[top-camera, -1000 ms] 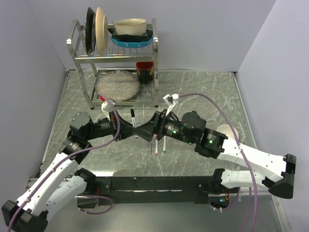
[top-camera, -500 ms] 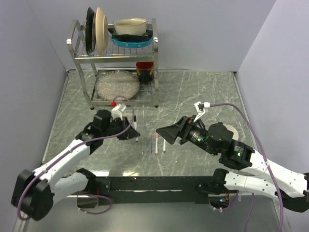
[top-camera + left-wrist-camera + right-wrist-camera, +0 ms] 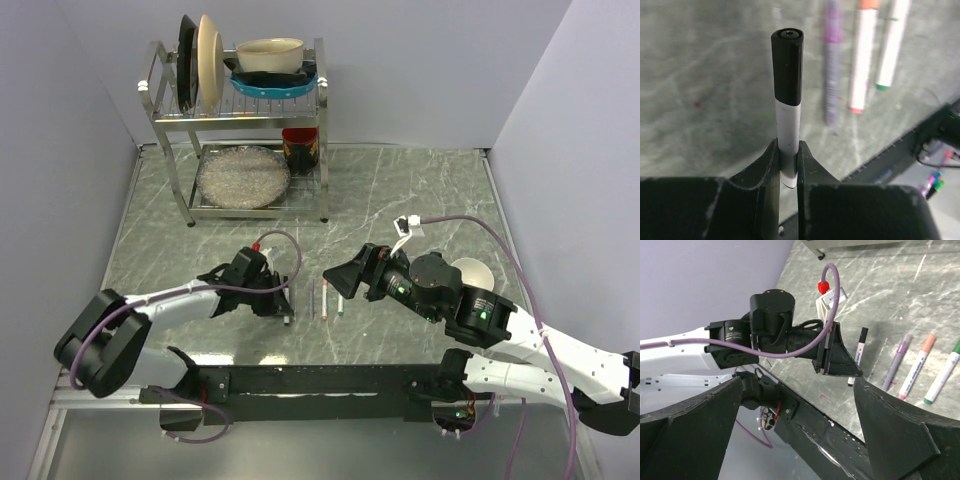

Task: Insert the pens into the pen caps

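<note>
My left gripper (image 3: 788, 147) is shut on the white barrel of a pen (image 3: 788, 117) whose far end is black (image 3: 787, 62). It holds the pen low over the table, just left of the row of pens; both also show in the top view, gripper (image 3: 283, 300), and in the right wrist view, pen (image 3: 858, 356). A purple pen (image 3: 312, 298), a red-ended pen (image 3: 325, 298) and a green-ended pen (image 3: 338, 300) lie side by side on the marble. My right gripper (image 3: 335, 280) is open and empty, just right of them. No loose caps show.
A steel dish rack (image 3: 322, 120) with plates and bowls stands at the back left. A white bowl (image 3: 472, 270) sits by the right arm. The black base rail (image 3: 330, 380) runs along the near edge, close to the pens.
The two grippers have parted from the middle. My left gripper has carried the black pen down and nearer, beside the row of pens. My right gripper has drawn back to the right.
</note>
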Robot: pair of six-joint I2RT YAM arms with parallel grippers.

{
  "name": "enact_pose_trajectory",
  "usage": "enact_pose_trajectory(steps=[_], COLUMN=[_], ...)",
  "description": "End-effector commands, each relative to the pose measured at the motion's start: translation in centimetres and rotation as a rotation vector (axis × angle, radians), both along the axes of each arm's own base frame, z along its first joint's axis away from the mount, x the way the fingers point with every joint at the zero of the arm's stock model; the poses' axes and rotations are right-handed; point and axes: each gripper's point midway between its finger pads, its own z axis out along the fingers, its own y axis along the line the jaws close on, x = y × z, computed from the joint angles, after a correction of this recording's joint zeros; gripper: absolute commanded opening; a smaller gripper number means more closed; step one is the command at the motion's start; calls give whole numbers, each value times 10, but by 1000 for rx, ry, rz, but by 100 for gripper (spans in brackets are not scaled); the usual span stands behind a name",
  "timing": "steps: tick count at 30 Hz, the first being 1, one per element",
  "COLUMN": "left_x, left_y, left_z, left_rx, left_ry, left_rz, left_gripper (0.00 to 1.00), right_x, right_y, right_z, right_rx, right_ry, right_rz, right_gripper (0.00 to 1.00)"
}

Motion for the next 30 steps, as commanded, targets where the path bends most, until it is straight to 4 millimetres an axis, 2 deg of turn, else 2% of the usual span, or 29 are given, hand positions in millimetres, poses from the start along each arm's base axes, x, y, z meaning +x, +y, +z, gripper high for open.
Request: enact_pose_trajectory(steps=[1, 5, 7, 8, 10, 11, 13, 14, 16, 17, 19, 20, 22, 23, 25, 26, 30], left_x=[24, 27, 30, 29, 34, 36, 37, 42, 41, 46, 44, 45, 43, 39, 34, 25, 3], left_y=[-6, -9, -10, -8, -6, -7, -1, -3, 3, 3, 7, 9, 16, 21, 24, 29, 37], left_z=[6, -3, -3, -4, 7, 20, 32, 52, 66, 90, 110, 134, 155, 177, 201, 216, 248], left_rx=[14, 43, 57, 71, 68, 47, 58, 37, 54, 37, 34, 9, -7, -39, -92, -136, -262], left_ry=[-61, -37, -27, -21, -53, -88, -111, -157, -175, -243, -297, -372, -444, -522, -615, -684, -839], left_rz=[44, 29, 29, 30, 45, 56, 74, 79, 81, 70, 49, 42, 45, 44, 38, 29, 10], left_gripper=[9, 13, 20, 27, 34, 40, 43, 45, 50, 61, 72, 83, 93, 99, 99, 99, 99], right_x=[5, 5, 6, 7, 7, 7, 5, 3, -1, -1, -2, -3, -3, -3, -2, -2, -1], right_y=[-9, -10, -13, -14, -19, -20, -22, -22, -25, -27, -32, -33, -40, -42, -51, -54, -63], right_z=[10, 6, 0, 0, -4, -3, -3, 2, 4, 5, 7, 7, 8, 8, 10, 11, 19], right_rx=[0, -4, -28, -36, -64, -63, -69, -59, -55, -54, -48, -49, -48, -48, -41, -38, 5], right_ry=[-17, -5, 11, 16, 36, 39, 54, 55, 64, 65, 62, 58, 45, 40, 30, 25, -5], right_rz=[-44, -49, -63, -70, -89, -93, -92, -87, -81, -84, -91, -91, -105, -107, -137, -146, -171], right_gripper=[100, 100, 100, 100, 100, 100, 100, 100, 100, 100, 100, 100, 100, 100, 100, 100, 100])
